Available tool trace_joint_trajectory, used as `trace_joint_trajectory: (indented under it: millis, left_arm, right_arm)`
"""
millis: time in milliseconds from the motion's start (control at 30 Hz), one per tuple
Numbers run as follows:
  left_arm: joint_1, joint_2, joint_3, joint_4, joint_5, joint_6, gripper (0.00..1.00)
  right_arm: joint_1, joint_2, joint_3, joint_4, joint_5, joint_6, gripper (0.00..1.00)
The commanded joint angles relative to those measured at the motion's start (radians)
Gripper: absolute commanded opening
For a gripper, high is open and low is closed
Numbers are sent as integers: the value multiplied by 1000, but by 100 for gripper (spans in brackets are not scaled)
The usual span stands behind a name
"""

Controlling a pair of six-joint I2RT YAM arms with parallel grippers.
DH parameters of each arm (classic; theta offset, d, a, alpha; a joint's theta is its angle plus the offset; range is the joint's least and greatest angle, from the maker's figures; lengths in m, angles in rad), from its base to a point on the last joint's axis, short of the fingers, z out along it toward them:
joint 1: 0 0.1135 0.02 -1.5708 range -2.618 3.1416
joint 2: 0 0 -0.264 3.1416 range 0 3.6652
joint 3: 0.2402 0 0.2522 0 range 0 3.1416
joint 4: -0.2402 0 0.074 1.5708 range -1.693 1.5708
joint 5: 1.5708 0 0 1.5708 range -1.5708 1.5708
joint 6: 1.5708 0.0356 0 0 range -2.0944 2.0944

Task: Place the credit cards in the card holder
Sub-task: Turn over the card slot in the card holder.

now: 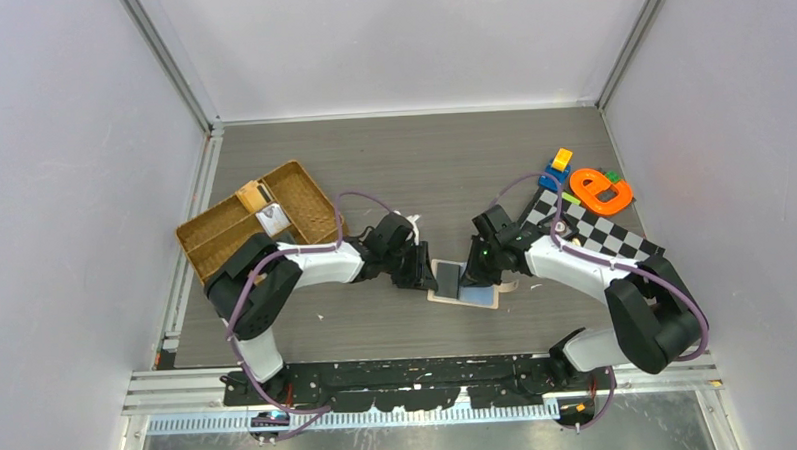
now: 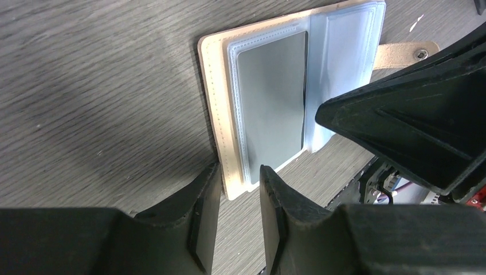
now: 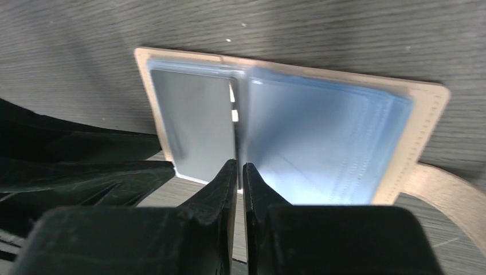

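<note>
The peach-beige card holder [image 1: 439, 297] [image 2: 215, 74] [image 3: 427, 114] lies open and flat on the table between both arms. A grey-silver credit card [image 1: 446, 275] [image 2: 272, 103] [image 3: 195, 120] sits in its left clear pocket. Pale blue sleeves [image 3: 321, 137] fill its right half; I cannot pick out a light blue card among them. My left gripper [image 1: 423, 272] [image 2: 239, 172] is open, its fingertips either side of the holder's near left corner. My right gripper [image 1: 473, 272] [image 3: 239, 166] is nearly closed on a thin leaf standing on edge at the fold.
A brown wicker tray [image 1: 210, 242] with small items stands at the back left. A chequered board [image 1: 585, 228], an orange toy [image 1: 601, 190] and a blue and yellow block [image 1: 558, 167] lie at the back right. The snap tab [image 2: 401, 51] points right.
</note>
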Motion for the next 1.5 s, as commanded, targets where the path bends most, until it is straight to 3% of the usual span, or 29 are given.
trace_joint_trajectory:
  millis: [0,133,300,467,667,1133,1467]
  left_arm:
    - [-7,31,-12,33,8,5,33]
    - [-7,25,-17,28,-10,5,31]
    - [-7,19,-17,22,-16,5,31]
    - [-7,18,-18,27,-9,2,31]
    - [-8,17,-19,28,-6,2,31]
    - [-9,10,-24,23,-9,4,31]
    - [-8,11,-23,18,-8,6,31]
  right_arm:
    - [1,-6,0,82,-59,28,13]
    - [5,-31,23,8,-6,17,16]
    - [13,-79,65,-190,212,-28,34]
    - [42,-77,59,-242,259,-5,46]
    - [68,-31,44,-175,227,28,48]
    - [81,-18,2,-190,288,79,60]
    - [82,-69,19,-229,299,76,59]
